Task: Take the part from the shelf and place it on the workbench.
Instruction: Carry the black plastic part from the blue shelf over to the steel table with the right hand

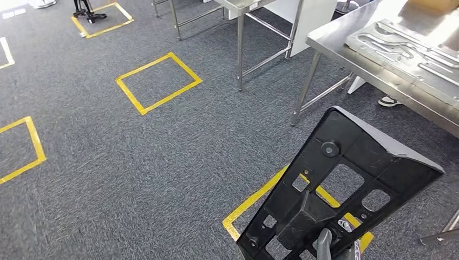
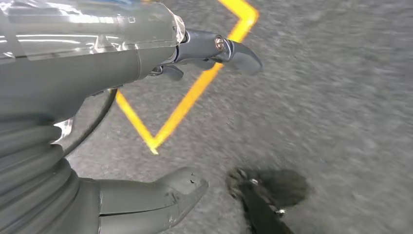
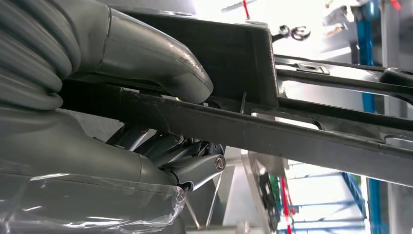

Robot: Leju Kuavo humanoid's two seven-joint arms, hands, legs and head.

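Note:
The part (image 1: 346, 184) is a flat black plastic panel with several cut-outs, tilted up over the carpet at the lower right of the head view. My right hand (image 1: 325, 245) grips its near end from below. In the right wrist view the thumb (image 3: 160, 58) presses on one face of the part (image 3: 292, 131) and the fingers (image 3: 195, 165) curl under the other. The steel workbench (image 1: 346, 40) stands ahead at the upper right. My left hand (image 2: 97, 73) hangs over the carpet, fingers apart, holding nothing.
A grey moulded metal plate (image 1: 400, 49) lies on the workbench. A person's shoe (image 1: 388, 101) shows under it. Another steel table frame (image 1: 241, 49) stands at top centre. Yellow tape squares (image 1: 157, 81) mark the grey carpet, one right under the part.

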